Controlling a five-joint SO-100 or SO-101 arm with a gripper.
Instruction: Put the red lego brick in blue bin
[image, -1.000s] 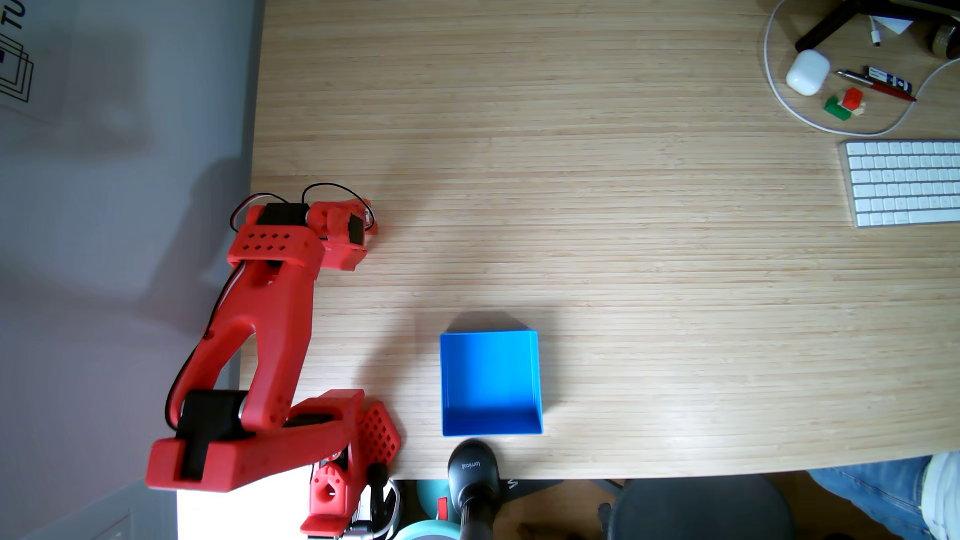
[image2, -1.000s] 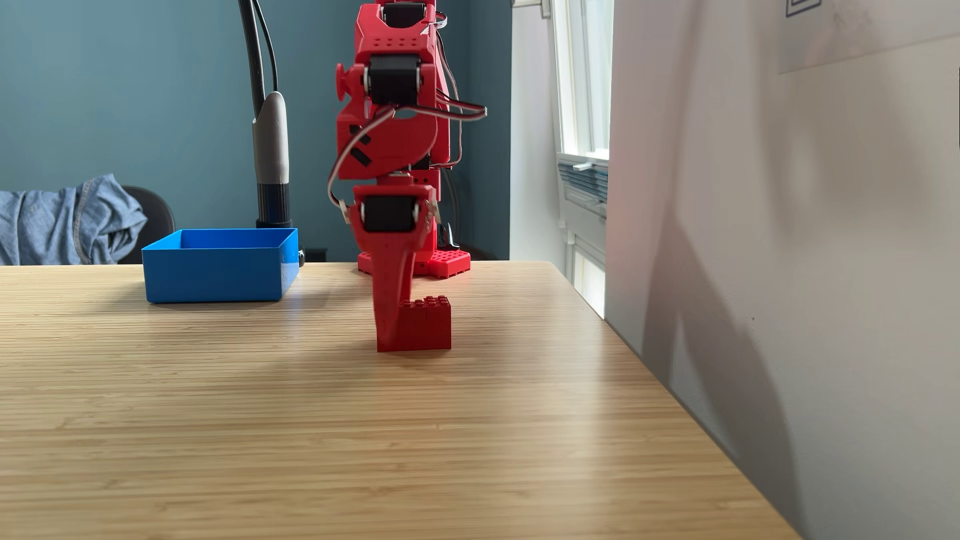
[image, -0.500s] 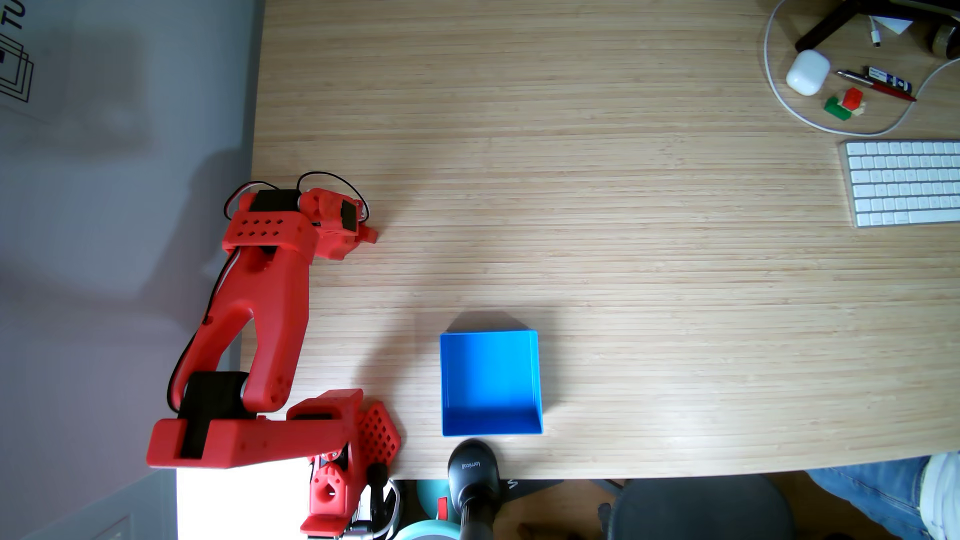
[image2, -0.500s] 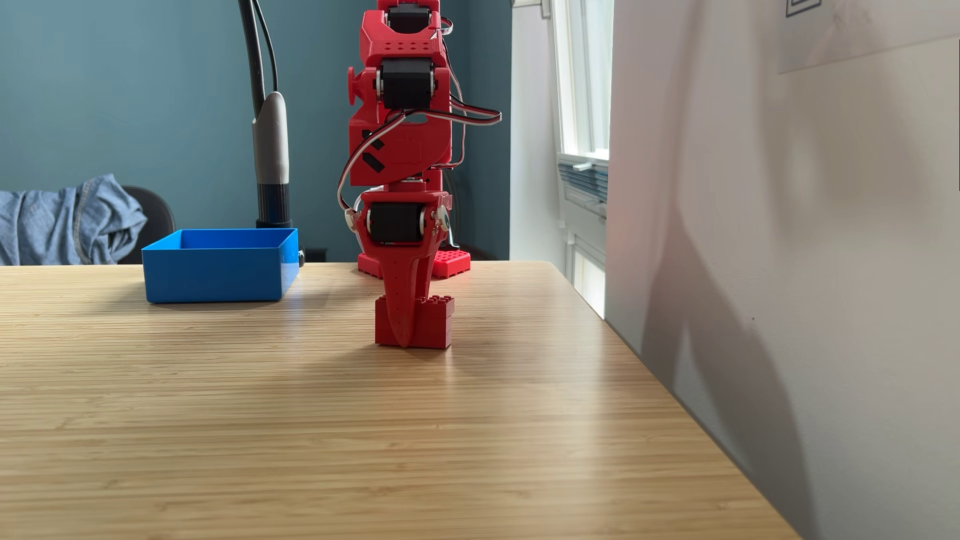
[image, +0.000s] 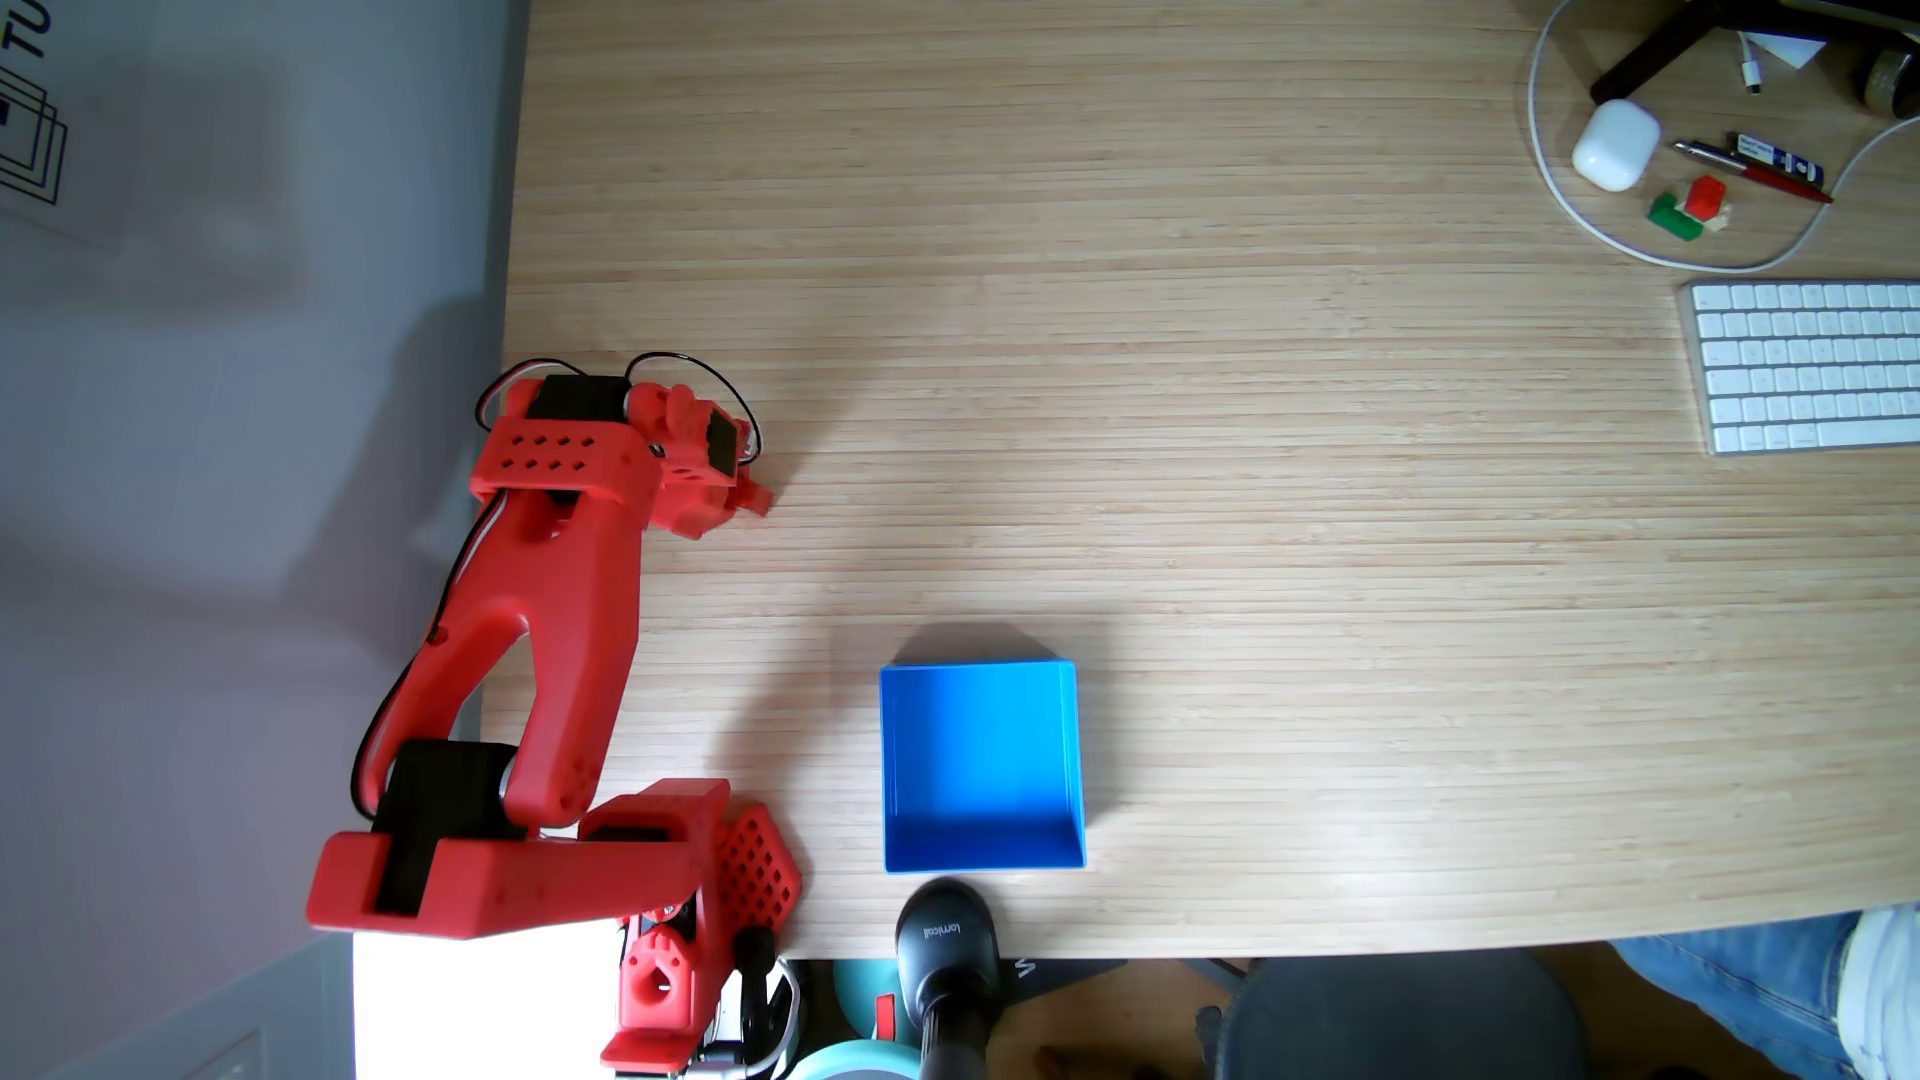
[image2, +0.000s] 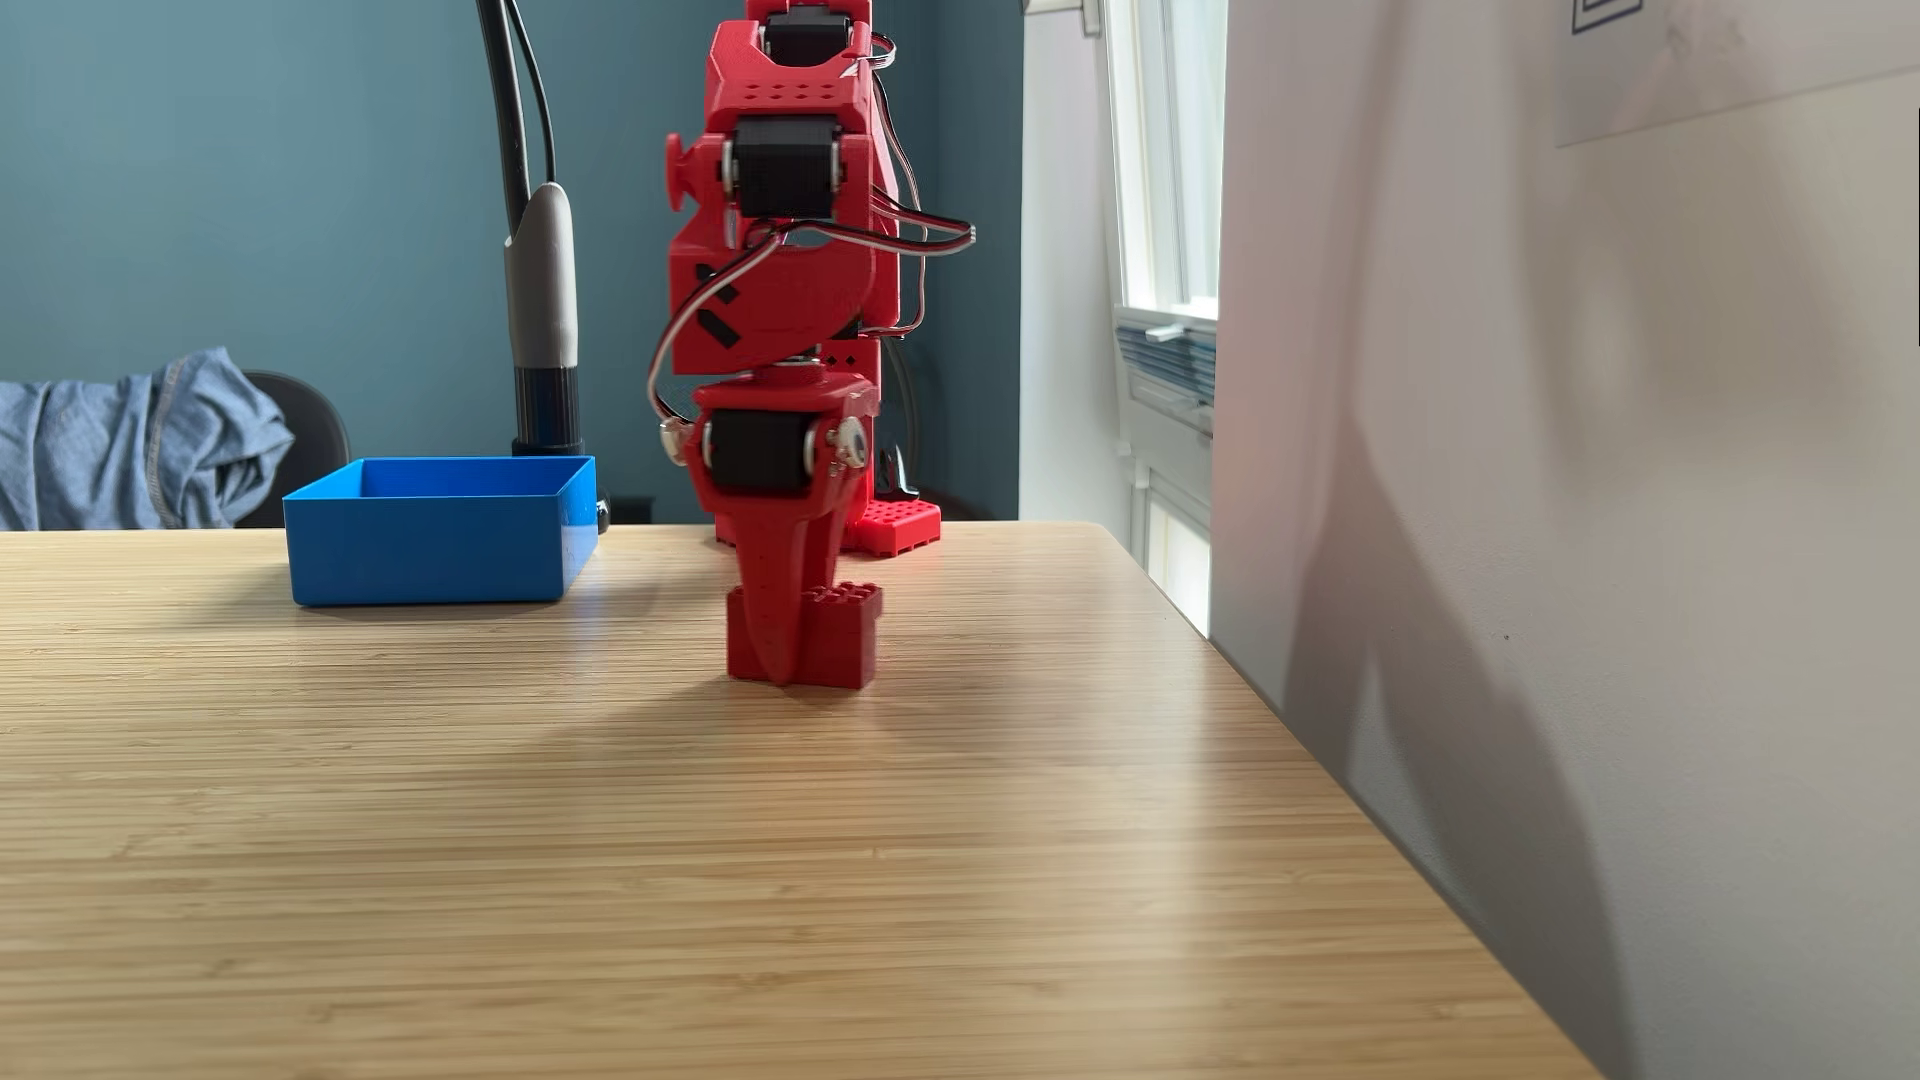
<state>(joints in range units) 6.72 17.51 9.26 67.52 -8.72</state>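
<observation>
In the side fixed view the red lego brick (image2: 847, 644) is at table level, right of the table's middle. My red gripper (image2: 779, 665) points straight down onto it. Its front finger (image2: 774, 582) covers the brick's middle and the other finger is behind the brick, so the gripper is shut on it. The brick still touches the table. From above, the gripper (image: 732, 488) is at the table's left side, and the wrist hides most of the brick. The blue bin (image: 982, 748) stands empty near the front edge, right of the arm's base, and shows again as the blue bin (image2: 436, 550).
A wall runs close along the arm's side of the table (image2: 1455, 519). At the far right from above lie a white keyboard (image: 1808, 363), an earbud case (image: 1616, 145), pens, a cable and a small green, red and white brick cluster (image: 1688, 208). A black stand (image: 945, 935) is behind the bin.
The gripper went from beside the brick to closed across its middle. Gripper and brick then shifted together to the left in the side view, towards the bin's side.
</observation>
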